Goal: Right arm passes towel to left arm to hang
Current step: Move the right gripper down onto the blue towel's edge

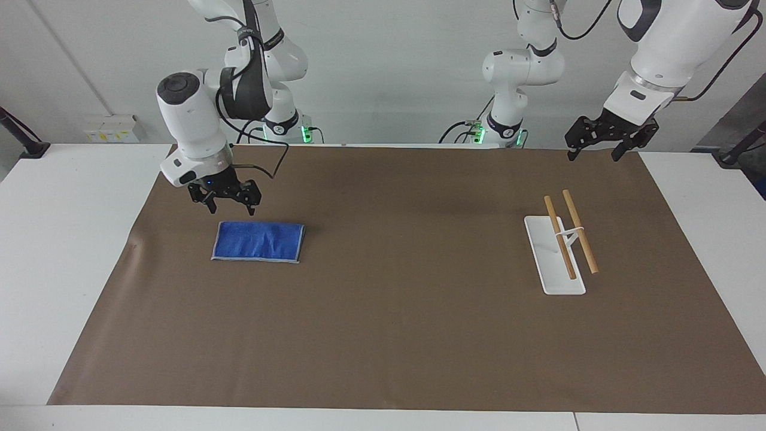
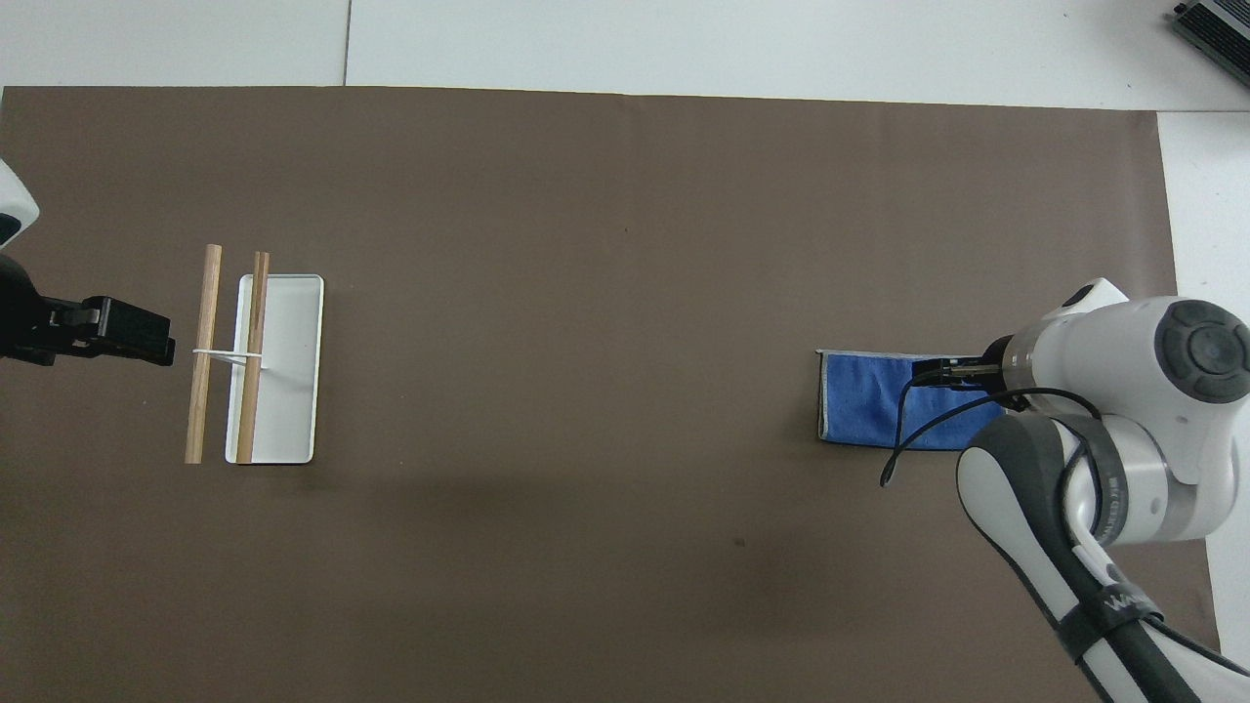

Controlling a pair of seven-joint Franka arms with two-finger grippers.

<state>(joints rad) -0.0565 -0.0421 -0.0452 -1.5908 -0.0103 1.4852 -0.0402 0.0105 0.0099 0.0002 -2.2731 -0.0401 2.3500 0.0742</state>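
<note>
No legible text, label or number on anything.

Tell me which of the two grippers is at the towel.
The right gripper, open, hangs just above the towel at the right arm's end. The left gripper waits, open, at the table's edge near the rack.

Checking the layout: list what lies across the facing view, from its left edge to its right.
right gripper → towel → white tray → wooden rods → left gripper
</note>
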